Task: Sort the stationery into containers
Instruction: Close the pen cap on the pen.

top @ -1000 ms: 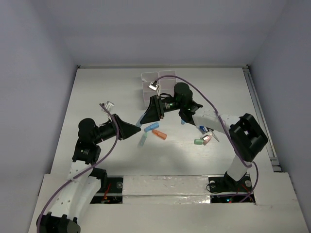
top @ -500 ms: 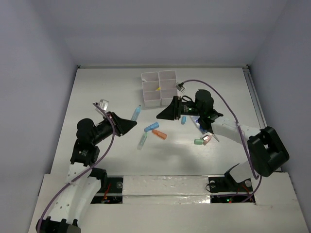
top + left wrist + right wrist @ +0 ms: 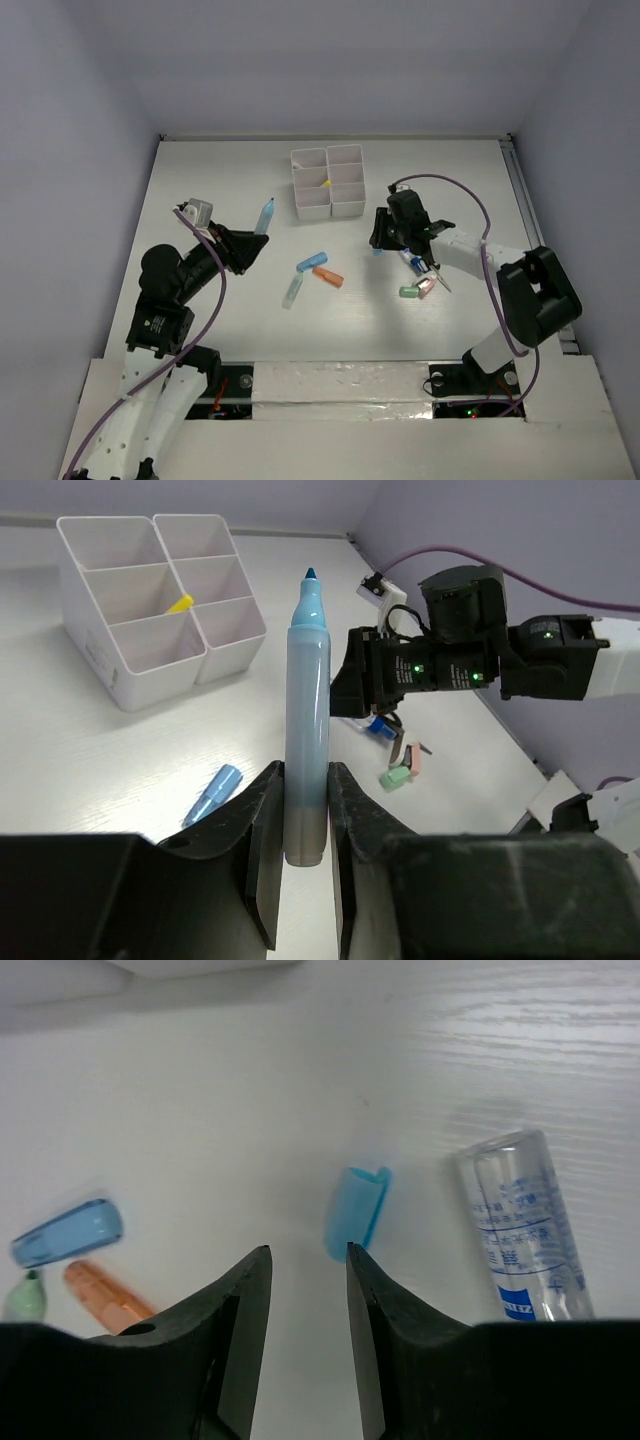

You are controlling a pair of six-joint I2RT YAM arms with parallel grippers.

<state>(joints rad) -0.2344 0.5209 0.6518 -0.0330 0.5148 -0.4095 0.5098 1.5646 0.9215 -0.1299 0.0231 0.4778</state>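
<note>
The left gripper [image 3: 305, 782] clenches a long pale-blue plastic marker [image 3: 306, 700], its tip pointing ahead. The white plastic six-compartment organizer [image 3: 165, 685] sits ahead to its right. The right gripper [image 3: 308, 1260] hangs parted, with a small curved blue plastic piece [image 3: 357, 1210] just beyond its right finger.

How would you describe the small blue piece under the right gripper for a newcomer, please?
From the white organizer at the table's far side, go right to the right gripper. Below its fingers lies the small blue piece: solid pale blue and stubby, unlike the clear blue-labelled tube beside it.
</note>
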